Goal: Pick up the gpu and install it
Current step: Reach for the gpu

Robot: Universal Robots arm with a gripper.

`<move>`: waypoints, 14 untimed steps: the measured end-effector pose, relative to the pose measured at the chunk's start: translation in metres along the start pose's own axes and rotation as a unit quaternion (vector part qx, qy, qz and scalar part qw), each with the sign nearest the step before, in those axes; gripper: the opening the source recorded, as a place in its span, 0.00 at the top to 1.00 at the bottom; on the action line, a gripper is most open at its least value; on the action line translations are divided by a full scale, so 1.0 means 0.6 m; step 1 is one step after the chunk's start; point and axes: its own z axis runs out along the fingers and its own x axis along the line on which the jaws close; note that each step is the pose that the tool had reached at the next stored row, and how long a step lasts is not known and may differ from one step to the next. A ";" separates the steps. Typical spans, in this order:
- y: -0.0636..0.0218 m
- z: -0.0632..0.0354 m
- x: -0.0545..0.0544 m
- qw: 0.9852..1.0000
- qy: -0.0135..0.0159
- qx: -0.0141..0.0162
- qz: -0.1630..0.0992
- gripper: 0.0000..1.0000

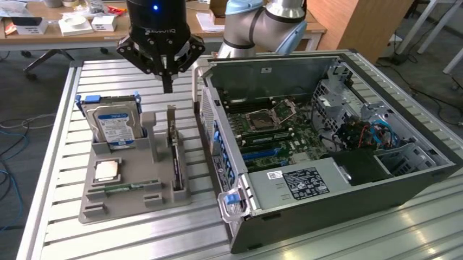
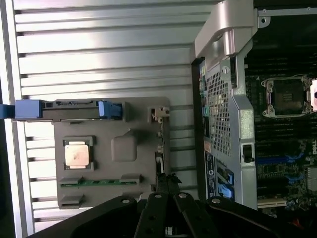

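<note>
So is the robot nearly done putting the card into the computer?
Not nearly. Nothing looks done yet: the gpu stands on its edge in the grey holder, outside the open computer. Nothing is in hand: the gripper hangs in the air above the card, its fingers shut together and empty. Both parts are left, the picking up and the fitting inside the computer.

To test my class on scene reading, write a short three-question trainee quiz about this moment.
1. True or false: the tool is shut and holds nothing.
2. Where is the gpu? A) clamped in the tool B) standing on edge in the grey tray C) lying flat in the tray
3. Fill in: the blue-labelled box standing upright in the tray is the ____.
Key: 1 true; 2 B; 3 hard drive.
</note>
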 end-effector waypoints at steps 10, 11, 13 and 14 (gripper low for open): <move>-0.028 -0.001 -0.002 1.000 0.000 0.004 0.000 0.90; -0.031 -0.001 -0.002 1.000 0.000 0.005 0.000 0.90; -0.036 -0.002 -0.003 1.000 0.000 0.005 0.000 0.90; -0.038 -0.002 -0.003 1.000 0.000 0.006 0.000 0.90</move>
